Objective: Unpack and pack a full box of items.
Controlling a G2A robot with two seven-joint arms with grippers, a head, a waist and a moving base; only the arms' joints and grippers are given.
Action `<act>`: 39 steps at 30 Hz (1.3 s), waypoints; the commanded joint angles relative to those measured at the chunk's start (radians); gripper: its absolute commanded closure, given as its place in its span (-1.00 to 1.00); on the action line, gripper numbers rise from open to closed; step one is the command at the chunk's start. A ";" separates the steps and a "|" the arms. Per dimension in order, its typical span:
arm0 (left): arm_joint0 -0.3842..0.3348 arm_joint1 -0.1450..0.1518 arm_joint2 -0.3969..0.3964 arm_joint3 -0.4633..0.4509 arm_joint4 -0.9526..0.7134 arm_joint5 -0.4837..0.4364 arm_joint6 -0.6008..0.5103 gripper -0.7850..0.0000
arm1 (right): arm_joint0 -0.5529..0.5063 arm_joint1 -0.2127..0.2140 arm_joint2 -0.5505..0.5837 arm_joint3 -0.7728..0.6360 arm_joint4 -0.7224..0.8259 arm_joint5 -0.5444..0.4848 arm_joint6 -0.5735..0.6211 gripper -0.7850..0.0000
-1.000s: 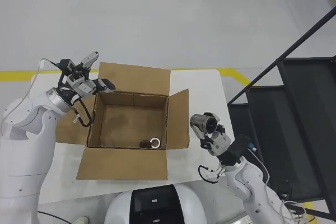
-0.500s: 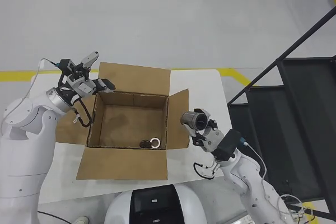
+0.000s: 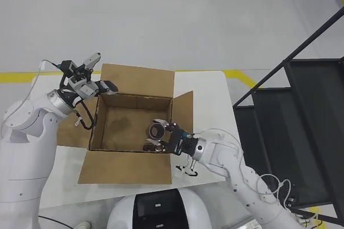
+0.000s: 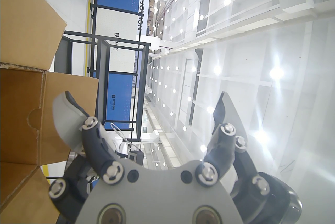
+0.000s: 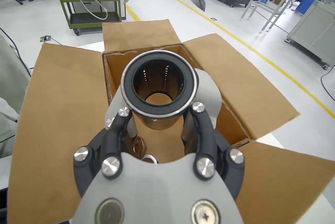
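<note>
While the right gripper [image 5: 161, 100] pinches the steel cylindrical bearing with a black end ring [image 5: 157, 107] over the near right of the open brown cardboard box [image 3: 135, 102], releasing from here could knock the brown flange [image 3: 147, 147] and white ring [image 3: 159, 146] beneath. The left gripper [image 3: 101, 72] hangs spread at the far left corner.

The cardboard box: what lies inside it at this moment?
On the cardboard box floor lie a brown flanged disc and a white ring, partly covered by the right gripper, which holds a metal bearing over the opening. The floor under it is hidden.
</note>
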 commanded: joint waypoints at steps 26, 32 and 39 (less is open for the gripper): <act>0.000 0.000 0.000 0.000 0.000 0.000 0.000 -1.00 | 0.078 -0.024 -0.051 -0.089 0.045 0.022 -0.292 -1.00; 0.040 0.007 -0.062 -0.020 -0.015 -0.014 0.048 -1.00 | -0.088 0.013 0.130 -0.193 0.099 -0.020 -0.188 -1.00; 0.131 0.031 -0.228 -0.050 -0.050 0.003 0.057 -1.00 | -0.272 0.036 0.334 -0.207 0.239 0.027 -0.112 -1.00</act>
